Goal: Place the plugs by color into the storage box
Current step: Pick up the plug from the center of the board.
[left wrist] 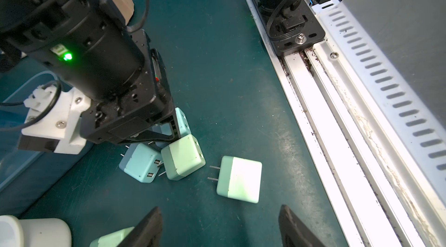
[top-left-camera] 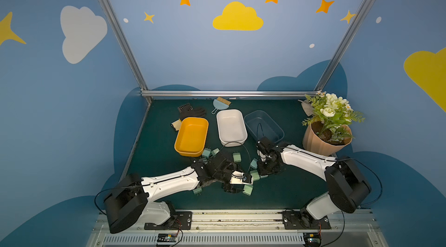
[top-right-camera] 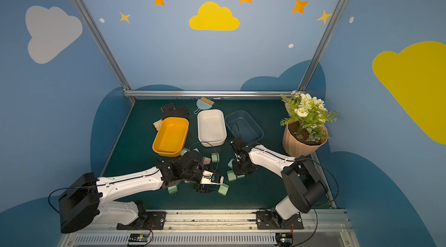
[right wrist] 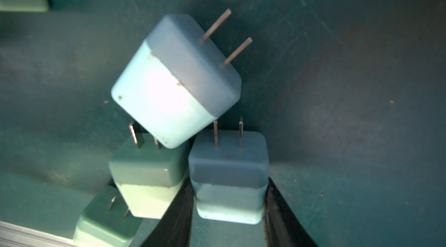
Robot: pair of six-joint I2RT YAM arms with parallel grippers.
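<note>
Barely begun: the three storage boxes (top-left-camera: 231, 125) are empty, plugs (top-left-camera: 236, 157) litter the worktop (top-left-camera: 289, 185) mid-frame, right fingers (right wrist: 282, 214) pinch a blue plug (right wrist: 229, 178), left fingers (left wrist: 144, 229) gape.

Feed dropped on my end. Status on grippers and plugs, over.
Right gripper shut on blue plug. Left gripper open, mint plug ahead. Second blue plug, another mint plug crowd the grip.

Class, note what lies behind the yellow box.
A black glove and a dark gridded piece lie behind the yellow box; its far rim covers part of the glove.
</note>
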